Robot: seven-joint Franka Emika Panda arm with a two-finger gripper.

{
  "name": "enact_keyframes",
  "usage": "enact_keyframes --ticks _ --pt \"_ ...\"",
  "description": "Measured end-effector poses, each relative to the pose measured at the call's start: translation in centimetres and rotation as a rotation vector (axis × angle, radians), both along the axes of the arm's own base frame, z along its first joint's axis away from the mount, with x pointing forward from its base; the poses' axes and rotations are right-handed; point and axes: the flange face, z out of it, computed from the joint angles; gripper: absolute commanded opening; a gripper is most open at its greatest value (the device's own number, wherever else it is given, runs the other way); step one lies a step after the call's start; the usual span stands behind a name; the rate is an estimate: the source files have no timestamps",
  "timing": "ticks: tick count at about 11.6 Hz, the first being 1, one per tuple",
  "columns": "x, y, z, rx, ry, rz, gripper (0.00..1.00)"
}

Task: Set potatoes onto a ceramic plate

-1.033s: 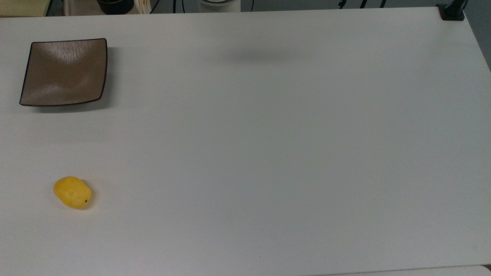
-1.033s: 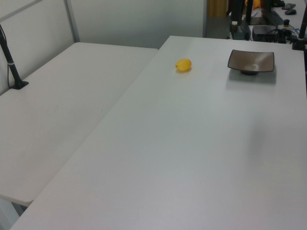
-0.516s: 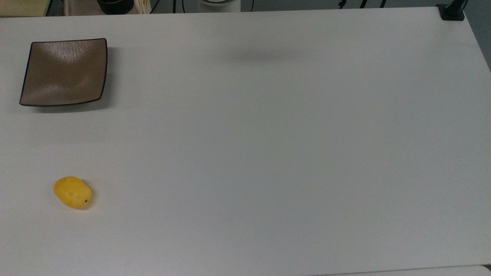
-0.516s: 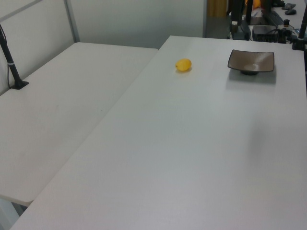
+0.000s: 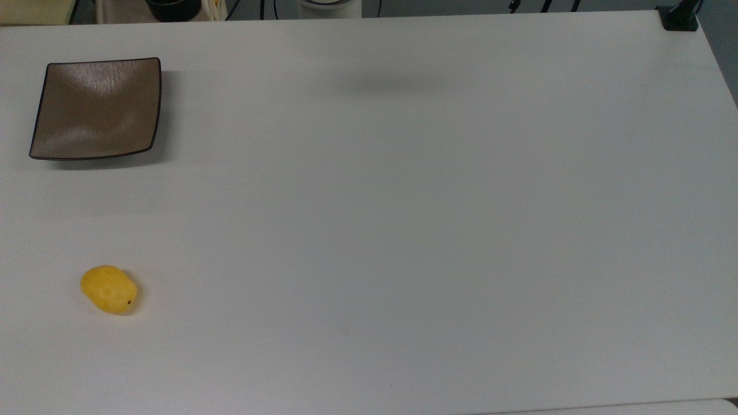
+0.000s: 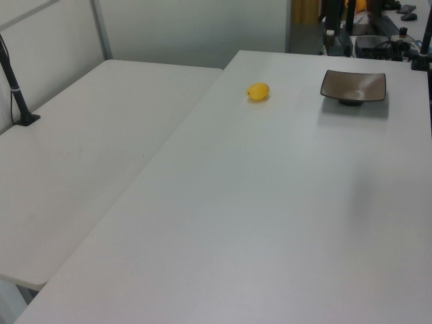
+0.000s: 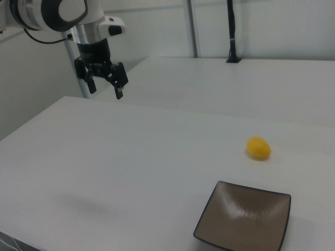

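Claw (image 7: 104,84) at upper left of the right view, hanging from the white arm (image 7: 49,13), high above the worktop (image 7: 131,157) and holding nothing; its two black fingers (image 7: 120,78) are spread apart with a clear gap between them. A faint soft shadow (image 7: 86,203) lies on the worktop at lower left of the right view, well away from both objects. Potato (image 7: 258,147), small, bright yellow, egg-shaped, rests directly on the worktop at right of centre in the right view, far from the claw. Top view puts the potato (image 5: 109,290) at lower left, with a tiny dark spot near its right end; left view has the potato (image 6: 258,91) near upper centre. Ceramic plate (image 7: 272,201), square, glossy brown, thin dark rim, sits at lower right of the right view, near the potato but apart from it, nothing on it. In the top view the plate (image 5: 43,104) lies at upper left, well above the potato; in the left view the plate (image 6: 336,81) is at upper right, to the right of the potato. A second white worktop (image 6: 81,142) adjoins at the left view's left, with a black post (image 6: 16,91) clamped at its edge.
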Motion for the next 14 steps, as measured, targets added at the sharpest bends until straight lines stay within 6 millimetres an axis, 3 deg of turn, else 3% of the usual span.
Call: enact_keyframes --ticks 3,6,11,14 --pt "0.0 0.0 0.0 0.0 0.0 0.002 1.0" --pt "0.1 -0.8 0.0 -0.009 -0.013 0.133 1.0" --pt "0.4 -5.2 -0.5 -0.019 -0.025 0.285 1.0" --pt "2.4 -8.5 -3.1 -0.042 -0.005 0.277 1.0"
